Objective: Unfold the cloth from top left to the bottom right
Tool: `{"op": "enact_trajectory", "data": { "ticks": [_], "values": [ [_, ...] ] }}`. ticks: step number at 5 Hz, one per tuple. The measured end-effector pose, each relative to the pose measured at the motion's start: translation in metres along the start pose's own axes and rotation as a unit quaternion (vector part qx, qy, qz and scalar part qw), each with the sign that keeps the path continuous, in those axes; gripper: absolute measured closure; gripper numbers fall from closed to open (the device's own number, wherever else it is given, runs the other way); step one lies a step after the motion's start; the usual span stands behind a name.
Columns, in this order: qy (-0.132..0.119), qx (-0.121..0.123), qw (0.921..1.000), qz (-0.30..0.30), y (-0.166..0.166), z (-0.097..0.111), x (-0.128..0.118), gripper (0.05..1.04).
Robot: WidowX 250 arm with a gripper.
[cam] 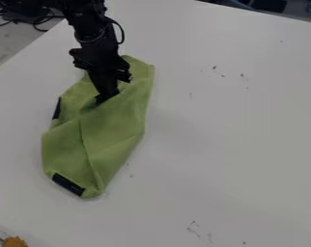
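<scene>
And here's the white table (229, 140), stretching right across the view, small dark scuffs (214, 68) dotting its surface, soft light lying over it. Up at the top left, there's grey floor (5, 54) with black cables (37, 24) looping over it! Dark shapes (271, 5) sit beyond the table's far edge, too indistinct to name, and a fuzzy orange object (15, 242) pokes in bottom left.

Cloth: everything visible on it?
Green cloth, soft-looking fabric, lying folded in a long, uneven shape on the white table, creases across its lower half. One black patch at its lower end, another at its picture-left edge. The black tool is down at its upper part; grip unclear.
</scene>
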State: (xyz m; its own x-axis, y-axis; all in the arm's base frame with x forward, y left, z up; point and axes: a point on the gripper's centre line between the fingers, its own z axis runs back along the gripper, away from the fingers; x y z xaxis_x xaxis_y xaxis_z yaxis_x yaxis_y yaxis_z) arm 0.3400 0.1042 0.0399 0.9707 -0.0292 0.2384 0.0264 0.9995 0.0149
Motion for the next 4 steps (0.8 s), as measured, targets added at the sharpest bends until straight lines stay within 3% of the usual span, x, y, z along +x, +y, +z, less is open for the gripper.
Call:
{"op": "enact_trajectory", "data": {
  "ticks": [1,4],
  "values": [
    [-0.016,0.014,0.9996,-0.020,-0.018,0.013,0.012,1.029],
    [-0.052,0.033,0.9968,-0.051,-0.102,0.024,0.043,1.029]
  ]
}}
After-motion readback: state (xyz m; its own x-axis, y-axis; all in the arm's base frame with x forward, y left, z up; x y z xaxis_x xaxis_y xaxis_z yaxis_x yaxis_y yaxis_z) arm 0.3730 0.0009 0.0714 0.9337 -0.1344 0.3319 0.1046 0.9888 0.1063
